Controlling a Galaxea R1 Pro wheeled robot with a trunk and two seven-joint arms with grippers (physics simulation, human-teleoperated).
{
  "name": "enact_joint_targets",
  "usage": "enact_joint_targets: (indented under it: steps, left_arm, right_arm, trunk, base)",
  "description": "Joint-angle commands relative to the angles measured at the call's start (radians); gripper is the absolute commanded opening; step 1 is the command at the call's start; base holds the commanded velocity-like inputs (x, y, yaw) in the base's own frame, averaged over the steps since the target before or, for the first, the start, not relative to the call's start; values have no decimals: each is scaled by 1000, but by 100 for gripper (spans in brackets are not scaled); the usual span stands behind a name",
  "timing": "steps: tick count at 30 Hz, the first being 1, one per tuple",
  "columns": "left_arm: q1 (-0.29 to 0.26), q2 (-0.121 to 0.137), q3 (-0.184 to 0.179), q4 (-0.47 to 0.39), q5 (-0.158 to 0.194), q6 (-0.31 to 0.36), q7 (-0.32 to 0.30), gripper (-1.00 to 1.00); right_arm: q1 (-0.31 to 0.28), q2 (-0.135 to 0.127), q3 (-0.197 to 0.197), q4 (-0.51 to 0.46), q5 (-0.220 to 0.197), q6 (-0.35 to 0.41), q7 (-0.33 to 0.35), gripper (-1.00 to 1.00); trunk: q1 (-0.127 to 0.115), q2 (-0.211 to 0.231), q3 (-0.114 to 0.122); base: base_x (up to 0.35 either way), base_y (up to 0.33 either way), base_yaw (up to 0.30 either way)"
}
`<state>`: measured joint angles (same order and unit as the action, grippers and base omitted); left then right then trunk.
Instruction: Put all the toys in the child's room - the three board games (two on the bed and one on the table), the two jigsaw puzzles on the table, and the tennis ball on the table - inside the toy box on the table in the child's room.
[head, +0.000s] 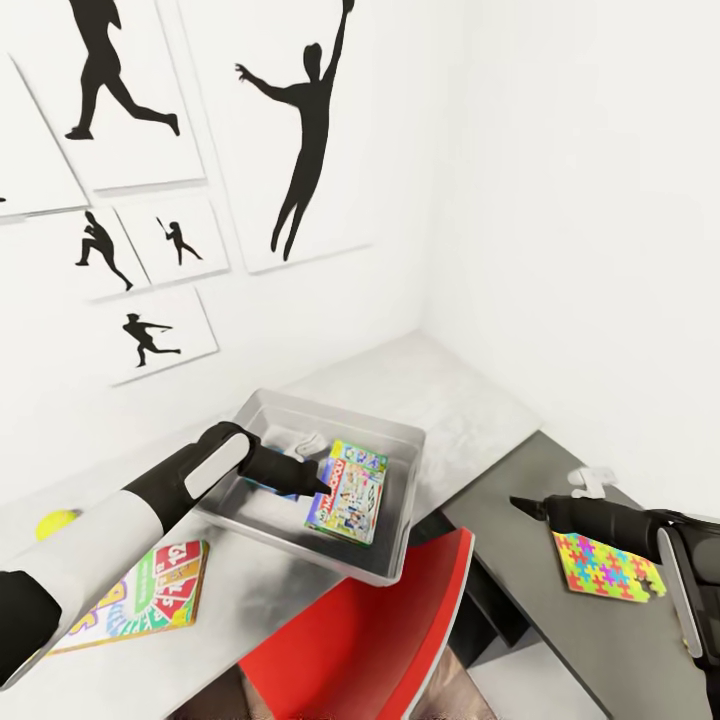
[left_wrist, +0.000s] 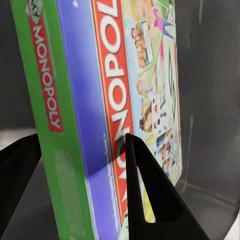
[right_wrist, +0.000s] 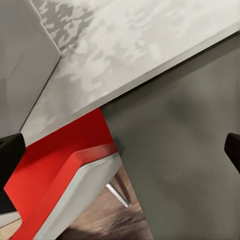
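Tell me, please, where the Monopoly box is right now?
In the head view, the Monopoly box sits inside the grey toy box, centre frame, gripped by the left hand.

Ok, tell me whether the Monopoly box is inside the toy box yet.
Inside. The Monopoly box sits within the toy box walls in the head view, with the left gripper closed on its edge.

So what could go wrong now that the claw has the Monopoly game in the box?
1. The left claw grips the Monopoly box by one edge, tilted inside the toy box. Let go like that, it might land leaning on the wall, leaving less room.
2. The tennis ball sits right beside the left arm, which might knock it rolling.
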<state>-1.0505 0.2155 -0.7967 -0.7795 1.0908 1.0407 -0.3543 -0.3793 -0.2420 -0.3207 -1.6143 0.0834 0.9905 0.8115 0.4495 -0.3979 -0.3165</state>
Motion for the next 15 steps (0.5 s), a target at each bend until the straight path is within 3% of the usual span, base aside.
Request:
enact_joint_targets:
  steps: [1, 15]
  left_arm:
    - [-2, 1, -3, 0, -7, -1, -9, -100]
    - [-3, 1, -2, 23, -7, -11, -34, -100]
  right_arm:
    - [-1, 0, -1, -1, 9, 4, 9, 100]
    - [-1, 0, -1, -1, 9, 4, 9, 100]
  trunk:
    - [1, -2, -3]
    - [1, -2, -26]
  base:
    - [0, 0, 0]
    - [0, 0, 0]
